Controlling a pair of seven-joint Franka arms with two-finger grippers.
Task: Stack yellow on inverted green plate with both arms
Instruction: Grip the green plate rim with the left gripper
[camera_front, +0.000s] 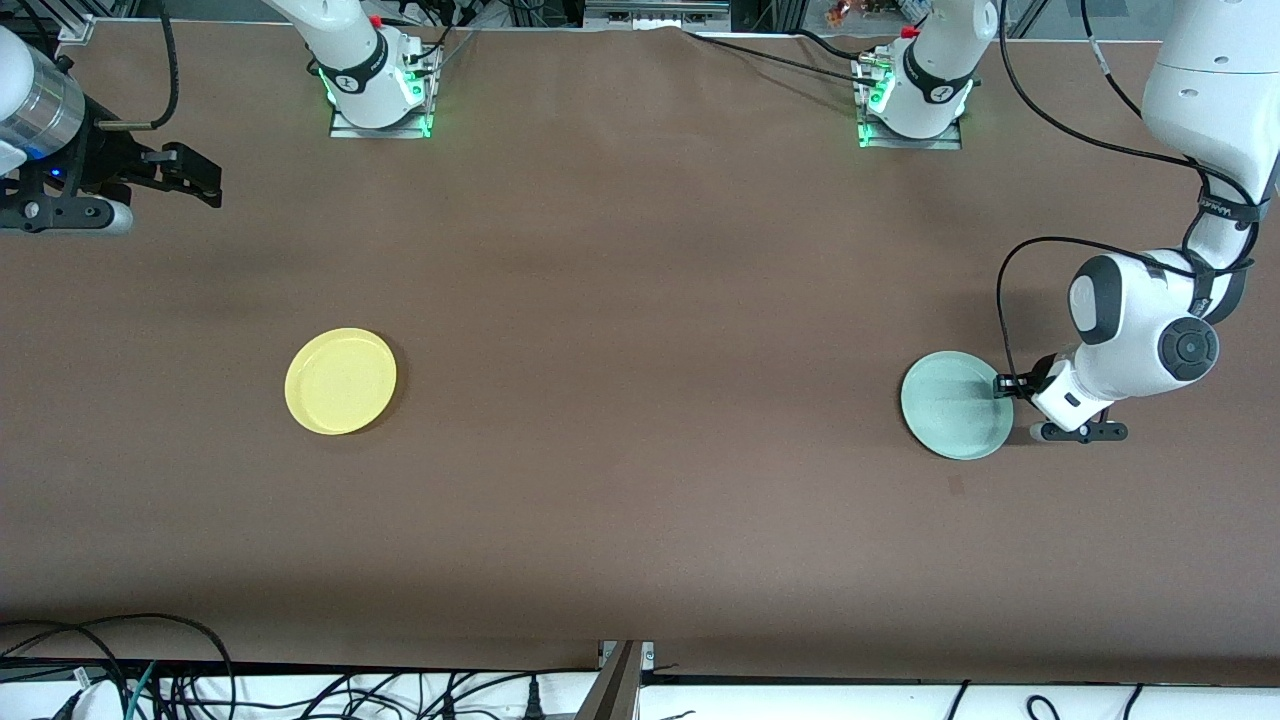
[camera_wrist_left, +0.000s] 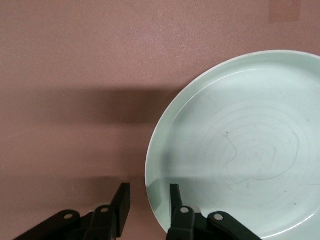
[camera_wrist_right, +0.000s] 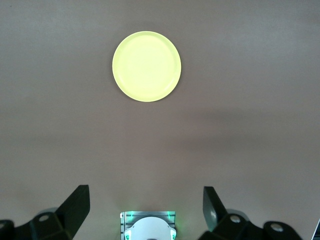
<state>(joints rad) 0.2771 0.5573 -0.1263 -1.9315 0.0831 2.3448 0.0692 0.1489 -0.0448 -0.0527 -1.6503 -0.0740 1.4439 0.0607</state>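
Observation:
The yellow plate (camera_front: 340, 381) lies rim up on the brown table toward the right arm's end; it also shows in the right wrist view (camera_wrist_right: 146, 66). The pale green plate (camera_front: 955, 405) lies toward the left arm's end. My left gripper (camera_front: 1003, 385) is low at that plate's edge. In the left wrist view the gripper (camera_wrist_left: 149, 189) is open, with one finger over the green plate (camera_wrist_left: 250, 150) and the other outside its rim, over the table. My right gripper (camera_front: 195, 182) is open and empty (camera_wrist_right: 145, 195), held high over the right arm's end of the table.
The two arm bases (camera_front: 378, 95) (camera_front: 910, 105) stand along the table edge farthest from the front camera. Cables (camera_front: 150, 680) lie below the nearest table edge. A small darker patch (camera_front: 955, 486) marks the cloth just nearer the camera than the green plate.

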